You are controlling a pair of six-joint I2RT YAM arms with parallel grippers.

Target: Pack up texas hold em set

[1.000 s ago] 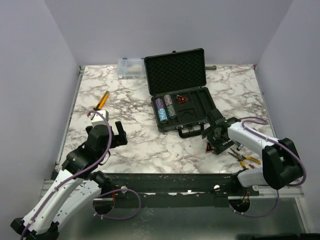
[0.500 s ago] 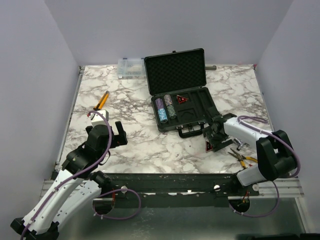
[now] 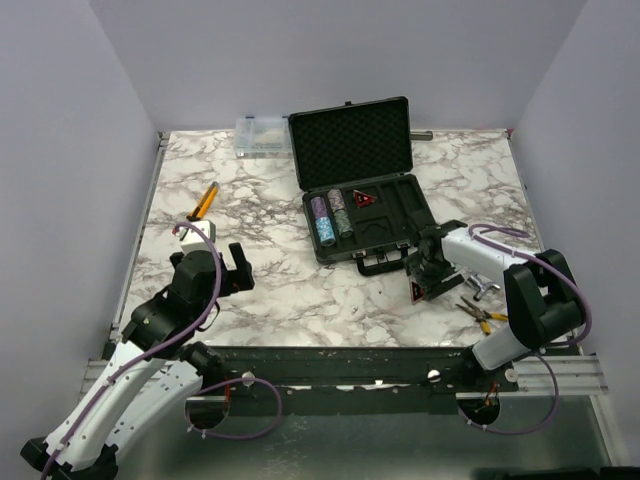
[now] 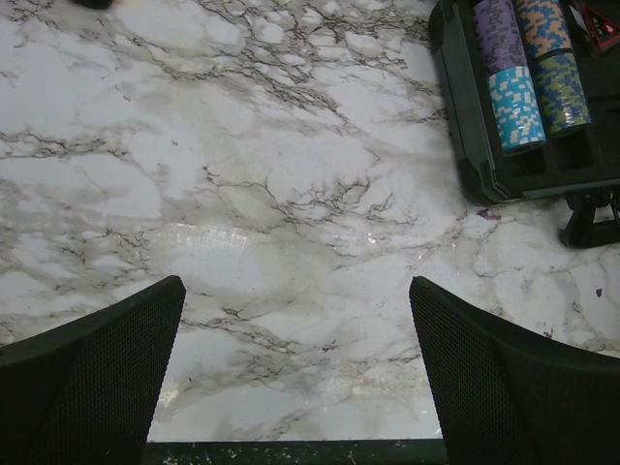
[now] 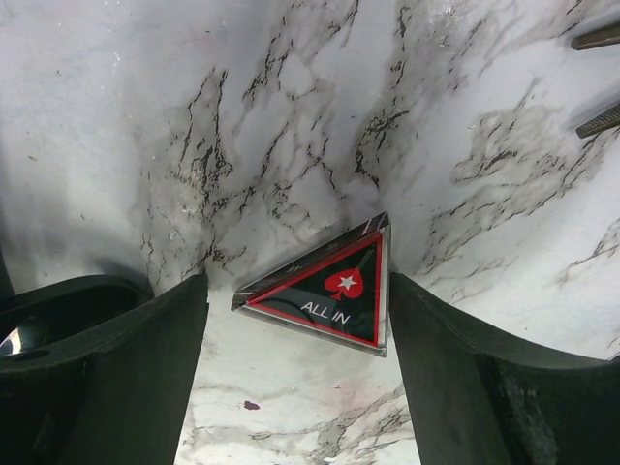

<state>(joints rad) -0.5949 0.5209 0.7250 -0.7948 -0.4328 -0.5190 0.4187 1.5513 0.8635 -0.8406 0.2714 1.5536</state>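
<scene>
Right end effector (image 5: 291, 291) unclenched astride flat triangle (image 5: 334, 291), tip toward one finger, gap there; left end effector (image 4: 295, 291) released above table (image 4: 291, 145).

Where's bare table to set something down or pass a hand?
Marble table is barest between the orange-handled tool, the open black hard briefcase and the left hand. Also the far right strip beside the briefcase. Crowded: near right, where the right hand straddles the red-black triangle plaque, yellow-handled pliers alongside.
</scene>
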